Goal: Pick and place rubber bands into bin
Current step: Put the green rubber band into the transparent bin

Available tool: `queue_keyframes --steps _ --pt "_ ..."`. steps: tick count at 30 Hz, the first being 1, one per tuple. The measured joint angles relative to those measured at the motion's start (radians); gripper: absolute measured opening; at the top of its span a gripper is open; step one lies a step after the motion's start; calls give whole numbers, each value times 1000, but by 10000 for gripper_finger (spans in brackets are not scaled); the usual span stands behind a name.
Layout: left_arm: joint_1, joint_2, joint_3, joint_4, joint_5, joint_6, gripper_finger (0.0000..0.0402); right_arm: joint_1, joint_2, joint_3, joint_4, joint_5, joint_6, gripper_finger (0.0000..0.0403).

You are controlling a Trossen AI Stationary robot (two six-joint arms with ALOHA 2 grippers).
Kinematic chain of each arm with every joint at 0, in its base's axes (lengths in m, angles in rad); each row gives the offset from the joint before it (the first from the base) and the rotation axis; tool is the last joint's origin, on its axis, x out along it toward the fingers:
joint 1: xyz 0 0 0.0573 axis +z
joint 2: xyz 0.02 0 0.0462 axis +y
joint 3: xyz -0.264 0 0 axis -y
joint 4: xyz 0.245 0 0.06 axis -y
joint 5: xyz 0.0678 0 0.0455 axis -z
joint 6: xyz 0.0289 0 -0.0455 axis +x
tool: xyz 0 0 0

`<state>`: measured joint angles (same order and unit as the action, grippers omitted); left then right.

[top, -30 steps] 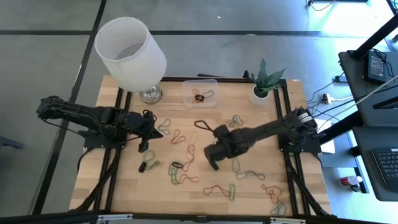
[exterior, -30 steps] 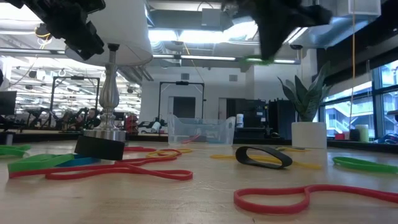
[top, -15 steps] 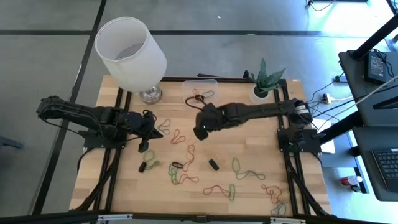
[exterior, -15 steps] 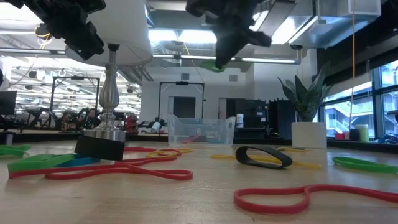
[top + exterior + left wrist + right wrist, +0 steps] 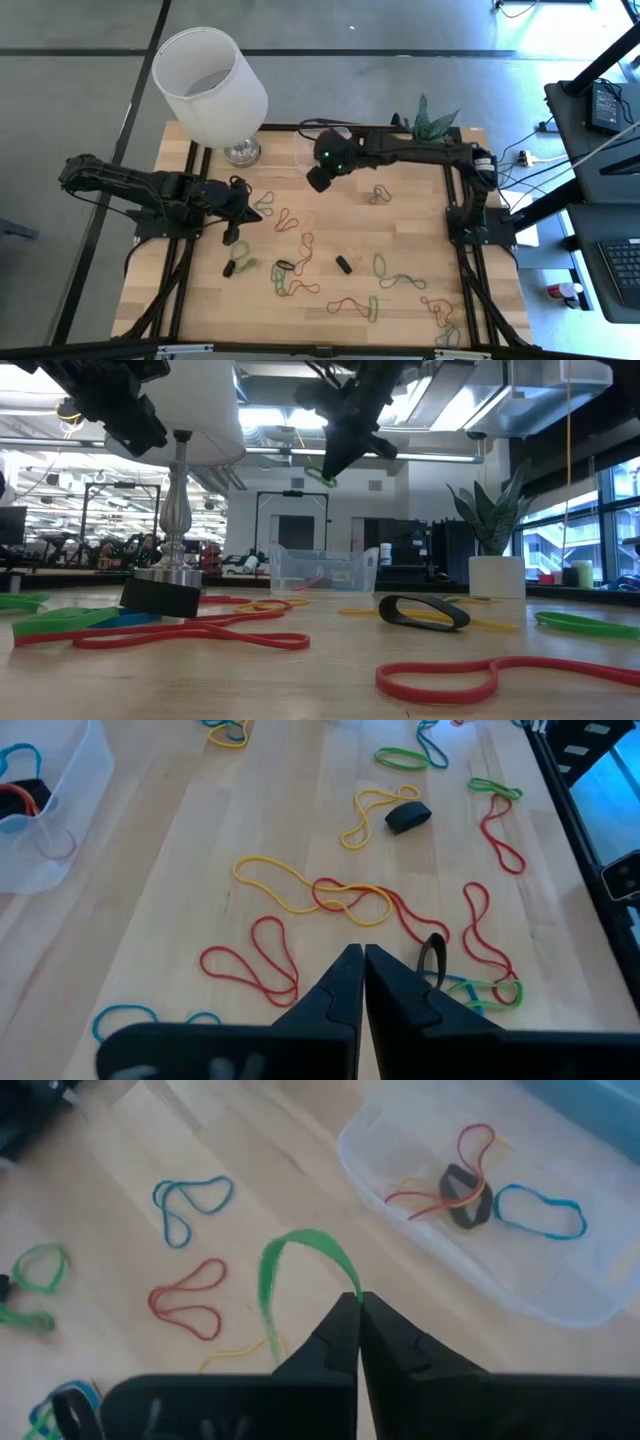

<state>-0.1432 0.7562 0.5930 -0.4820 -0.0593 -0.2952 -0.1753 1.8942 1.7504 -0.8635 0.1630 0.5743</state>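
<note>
My right gripper [image 5: 357, 1308] is shut on a green rubber band [image 5: 290, 1255] and hangs high above the table, just before the bin [image 5: 470, 1230]. In the high view this gripper [image 5: 318, 183] sits at the near side of the clear bin [image 5: 335, 133], which the arm partly hides. The bin holds red, orange, black and blue bands. Several more rubber bands [image 5: 290, 218] lie flat on the wooden table. My left gripper [image 5: 362, 965] is shut with nothing in it, hovering over the table's left half [image 5: 245, 212]. My right gripper pinches one end of the green band's loop [image 5: 345, 1288] between its two fingertips. The fingers slant down from above. The rest of the loop arcs free past the tips [image 5: 322, 477], lifted clear of the table and slack.
A lamp with a large white shade [image 5: 210, 85] stands at the far left, its metal base [image 5: 242, 152] beside the bin. A white plant pot [image 5: 418, 150] stands at the far right. A black band [image 5: 343, 264] and coloured bands litter the middle and near right.
My right gripper has swung from the middle of the table toward the far edge and the bin, carrying the green band clear of the table, rolling and tipping steeper as it went. It has stayed shut. The left arm has kept still.
</note>
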Motion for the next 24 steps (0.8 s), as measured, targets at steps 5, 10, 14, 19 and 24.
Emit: queue_keyframes --steps 5,10,14,19,24 --pt "0 0 0 0 -2 -15 7 -37 0 0 0 -10 -84 7" --pt "0 0 0 0 -2 -16 10 -81 0 0 0 -10 -165 7" --pt "0 0 0 0 -2 -16 8 -130 0 0 0 -10 -221 7" --pt "0 0 0 0 -2 -16 7 -192 0 0 0 -15 -275 7" --pt "0 0 0 0 -3 -15 10 -231 0 -22 46 -34 -336 7"
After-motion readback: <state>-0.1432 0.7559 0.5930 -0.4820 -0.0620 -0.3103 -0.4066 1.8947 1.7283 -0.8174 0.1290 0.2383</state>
